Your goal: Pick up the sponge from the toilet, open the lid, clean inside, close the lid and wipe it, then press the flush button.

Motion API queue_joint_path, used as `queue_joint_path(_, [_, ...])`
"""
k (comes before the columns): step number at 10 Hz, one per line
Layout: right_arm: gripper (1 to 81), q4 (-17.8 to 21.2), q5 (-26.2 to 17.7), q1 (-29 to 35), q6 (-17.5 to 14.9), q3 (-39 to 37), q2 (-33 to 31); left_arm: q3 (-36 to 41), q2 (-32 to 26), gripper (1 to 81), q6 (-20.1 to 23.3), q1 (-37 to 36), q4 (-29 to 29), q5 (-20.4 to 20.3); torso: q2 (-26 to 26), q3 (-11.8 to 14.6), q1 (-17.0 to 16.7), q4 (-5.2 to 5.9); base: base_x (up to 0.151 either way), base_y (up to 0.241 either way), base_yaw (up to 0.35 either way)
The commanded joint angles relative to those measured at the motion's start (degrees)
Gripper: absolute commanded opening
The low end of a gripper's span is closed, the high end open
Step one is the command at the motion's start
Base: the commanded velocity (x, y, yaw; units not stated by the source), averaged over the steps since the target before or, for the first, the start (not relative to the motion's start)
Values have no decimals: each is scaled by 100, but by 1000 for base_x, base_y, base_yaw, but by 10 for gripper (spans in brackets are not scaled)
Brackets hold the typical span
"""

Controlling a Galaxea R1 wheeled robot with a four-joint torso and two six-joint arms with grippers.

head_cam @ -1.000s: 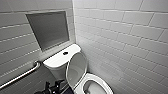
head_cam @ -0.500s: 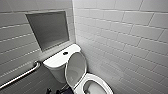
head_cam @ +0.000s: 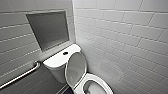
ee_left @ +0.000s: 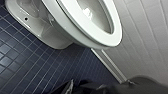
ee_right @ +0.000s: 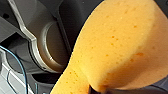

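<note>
Right gripper (ee_right: 96,89) closed on the sponge (ee_right: 120,45)

Orange foam bulges close against my wrist camera, pinched at its narrow end. On the toilet (head_cam: 103,82), the lid (head_cam: 76,65) stands raised in front of the tank (head_cam: 53,62) — the flush button (head_cam: 65,53) dark on top, white wall tiles (head_cam: 125,37) alongside.

The sponge (ee_right: 117,45) sits in the right pincer (ee_right: 97,89). Ahead of the left pincer (ee_left: 77,88) lies the toilet (ee_left: 50,32), with floor tiles (ee_left: 30,67) between them and a wall (ee_left: 145,37) just beside the bowl. The lid (head_cam: 76,66) stands upright before the tank (head_cam: 56,62). The flush button (head_cam: 65,53) sits on the tank top, below a wall recess (head_cam: 48,30). A grab rail (head_cam: 21,75) runs along the wall beside the tank.
</note>
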Motion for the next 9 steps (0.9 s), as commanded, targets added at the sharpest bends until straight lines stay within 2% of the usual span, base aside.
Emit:
queue_joint_path(1, [10, -355, -61, 57, -24, 145, -78, -321, 812, 811, 105, 699, 1395, 2338, 0, 0, 0, 0, 0, 0, 0])
queue_joint_path(3, [10, -355, -9, 92, -16, 154, -78, -560, 839, 811, 158, 1087, 1413, 2321, -2, 0, 0, 0, 0, 0, 0])
queue_joint_path(4, [10, -354, 166, 93, -16, 128, -95, -578, 822, 811, 220, 1262, 1482, 2295, -2, 0, 0, 0, 0, 0, 0])
queue_joint_path(5, [10, -355, 421, 75, 2, 154, -166, -596, 778, 811, 220, 1429, 1623, 2112, -2, 2, 0, 0, 0, 0, 0])
queue_joint_path(6, [10, -355, 510, 57, 28, 119, -192, -727, 742, 811, 220, 1605, 1755, 1638, -5, 2, 0, 0, 0, 0, 0])
queue_joint_path(7, [10, -346, 519, 48, 28, 93, -218, -867, 760, 811, 220, 1693, 1782, 1443, 568, 2, -369, 0, 0, 0, 0])
queue_joint_path(9, [10, -346, 519, 57, 28, 101, -297, -1096, 909, 811, 228, 1790, 1782, 1433, 632, 7, -415, 0, 0, 0, 0])
